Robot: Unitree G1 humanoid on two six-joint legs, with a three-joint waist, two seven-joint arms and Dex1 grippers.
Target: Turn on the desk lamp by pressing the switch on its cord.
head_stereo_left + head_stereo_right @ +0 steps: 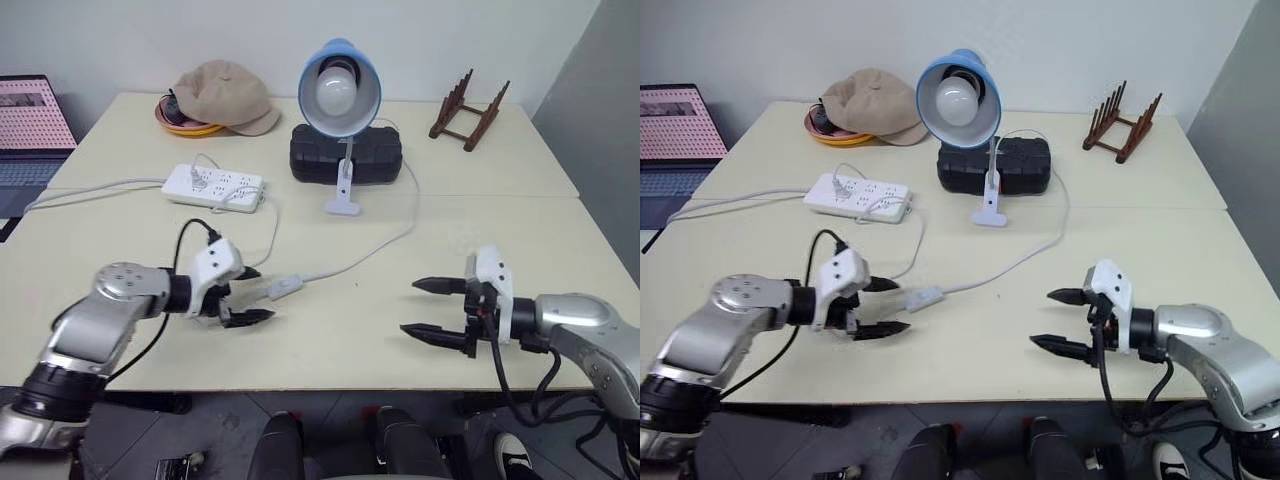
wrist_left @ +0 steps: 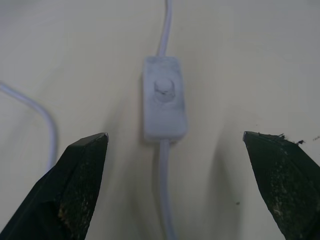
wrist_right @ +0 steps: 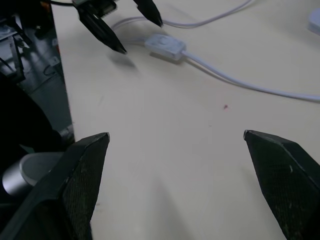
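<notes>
Switch: the switch (image 1: 286, 289) lies flat on the desk (image 1: 360, 330) near its front edge, left of centre, just beyond the tips of the left hand; in the left wrist view it sits between the two fingers, touching neither.
Cord: the cord (image 1: 385, 243) runs from the switch in a curve to the right and back toward the lamp; another stretch leaves the switch toward the power strip.
Desk lamp: the desk lamp (image 1: 339, 92) stands at the middle rear of the desk on its white clip base, its blue shade facing forward, the white bulb unlit.
Left hand: the left hand (image 1: 248, 295) hovers just beside the switch, its black fingers spread wide and holding nothing.
Right hand: the right hand (image 1: 430, 308) hangs over the bare front right of the desk, well apart from the switch, fingers spread wide, empty.
Power strip: the power strip (image 1: 213, 187) lies left of the lamp.
Behind the lamp: a black case (image 1: 346, 153).
Rear left: a tan cap (image 1: 222, 94).
Rear right: a wooden rack (image 1: 468, 113).
</notes>
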